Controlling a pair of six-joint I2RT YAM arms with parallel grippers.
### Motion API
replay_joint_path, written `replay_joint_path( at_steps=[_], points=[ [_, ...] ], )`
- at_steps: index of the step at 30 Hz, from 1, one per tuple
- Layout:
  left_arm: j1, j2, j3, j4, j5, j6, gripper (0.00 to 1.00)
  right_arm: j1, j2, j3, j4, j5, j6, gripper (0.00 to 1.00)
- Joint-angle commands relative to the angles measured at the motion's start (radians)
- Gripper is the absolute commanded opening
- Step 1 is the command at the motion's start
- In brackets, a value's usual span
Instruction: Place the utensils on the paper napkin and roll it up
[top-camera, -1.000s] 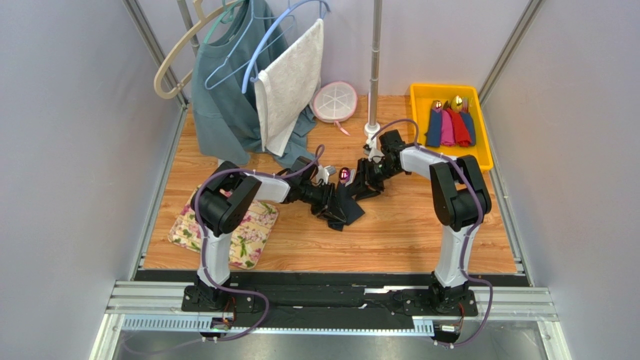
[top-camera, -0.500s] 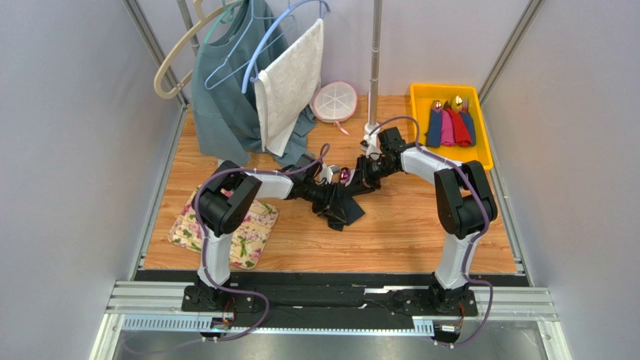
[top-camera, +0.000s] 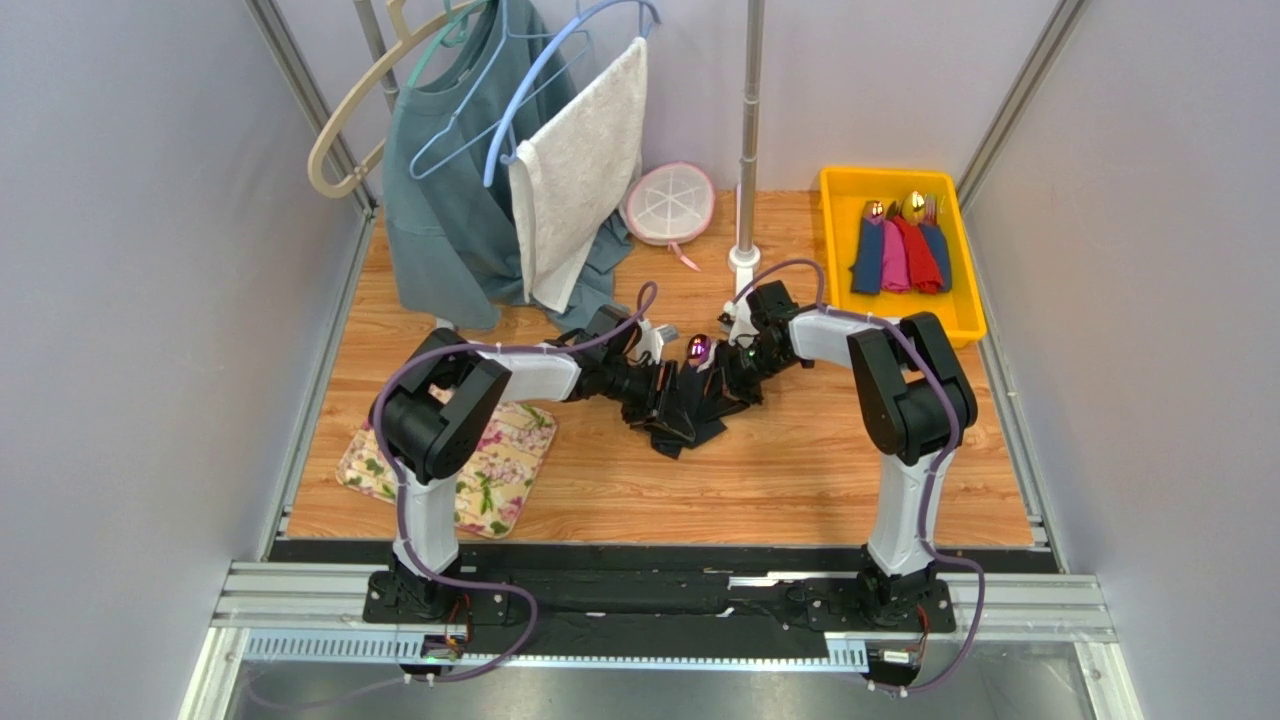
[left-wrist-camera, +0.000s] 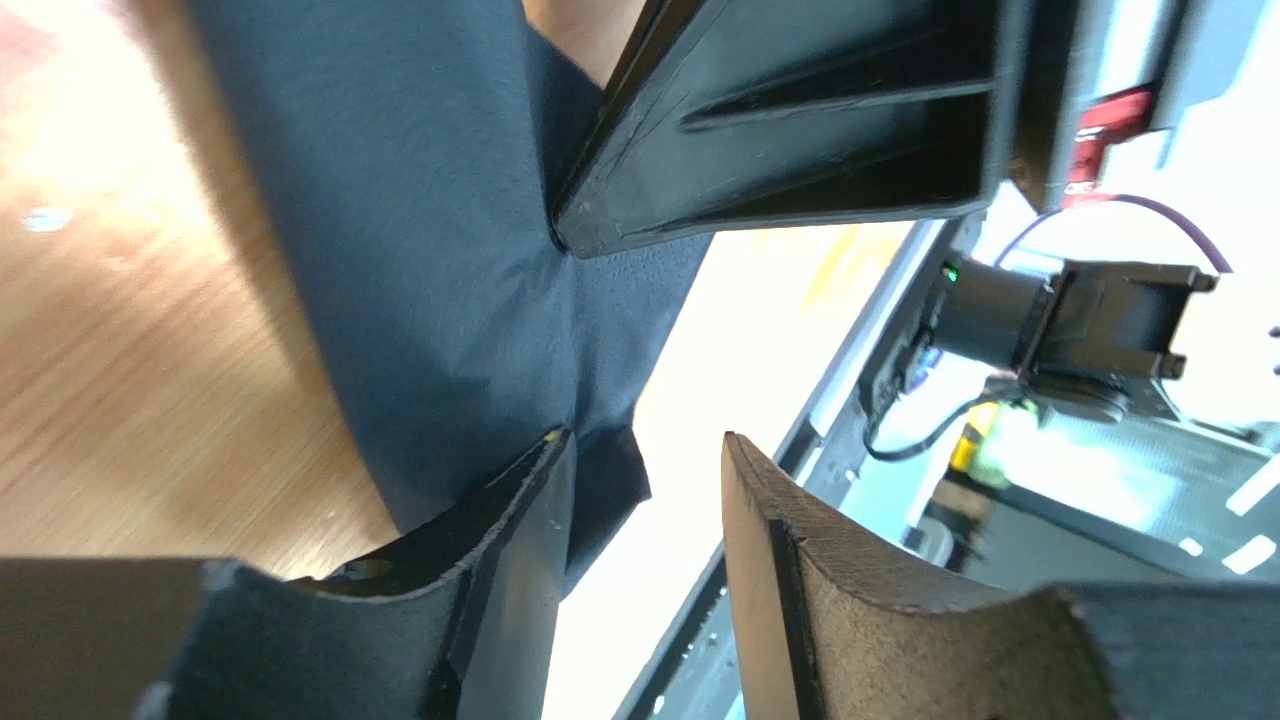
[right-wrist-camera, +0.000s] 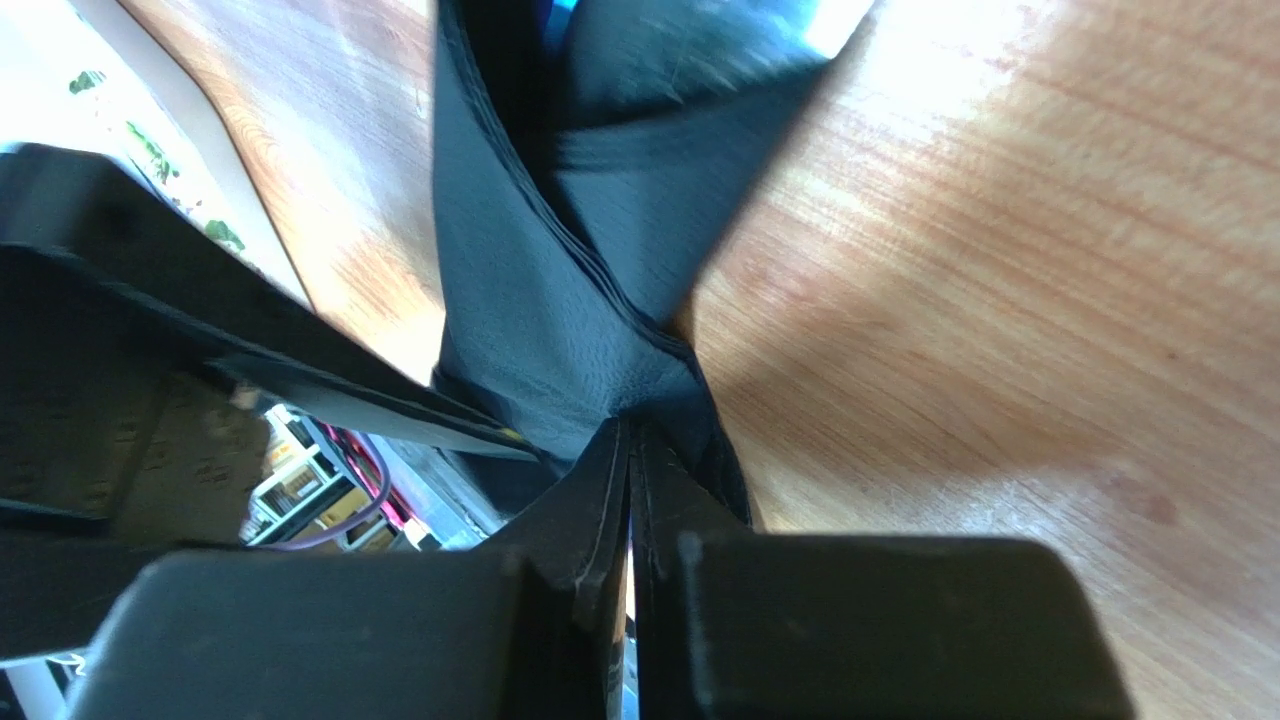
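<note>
The wooden tabletop (top-camera: 812, 465) is spanned by both arms, which are bent inward from their bases at the near edge so that the wrists meet close together near its middle. The left arm (top-camera: 451, 402) is raised over the floral mat (top-camera: 478, 468) at the near left, and its forearm is stretched low to the right. The right arm (top-camera: 902, 393) is folded at the elbow, its forearm turned back to the left and slightly far.

The paper napkin (top-camera: 688, 423) is seen as a crumpled black bundle on the tabletop, directly between and under the two wrists, well apart from the yellow tray (top-camera: 974, 285) at the far right. At the far end of the bundle the purple bowl of the spoon (top-camera: 699, 353) is exposed; the other utensils cannot be made out among the dark folds.

In the right wrist view the right fingers (right-wrist-camera: 579, 525) are pressed flat together, and a gathered fold of the black napkin is pinched between their tips, with the sheet fanning away from the pinch above the wood. In the left wrist view the left fingers (left-wrist-camera: 519, 525) are held partly apart with nothing gripped between them; a corner of the napkin shows on the inner side of one tip, and the right fingers are seen above, clamped on the sheet.
</note>
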Motion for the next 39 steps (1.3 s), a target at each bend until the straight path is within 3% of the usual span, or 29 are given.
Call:
replay_joint_path(
  at_steps=[1, 4, 8, 16, 27, 35, 39],
  points=[
    [0.011, -0.116, -0.011, -0.017, -0.056, 0.049, 0.51, 0.003, 0.045, 0.001, -0.006, 0.172, -0.060, 0.03],
    [0.015, -0.167, -0.048, -0.002, -0.022, 0.016, 0.51, 0.003, 0.051, -0.001, -0.006, 0.184, -0.063, 0.02],
    [0.023, -0.176, -0.082, 0.041, 0.003, -0.027, 0.42, 0.004, 0.053, -0.009, -0.002, 0.187, -0.068, 0.02],
    [0.021, -0.032, -0.082, 0.061, 0.033, -0.072, 0.20, 0.006, 0.058, -0.006, -0.008, 0.189, -0.070, 0.01],
    [0.024, 0.089, -0.097, 0.018, -0.022, -0.052, 0.10, 0.006, 0.054, 0.027, -0.038, 0.184, -0.091, 0.02],
    [0.023, 0.117, -0.084, -0.017, -0.045, -0.021, 0.05, -0.013, -0.113, 0.054, -0.015, -0.075, -0.050, 0.13],
    [0.023, 0.124, -0.065, -0.066, -0.078, -0.001, 0.04, -0.008, -0.179, 0.071, 0.057, -0.098, 0.002, 0.17]
  ],
)
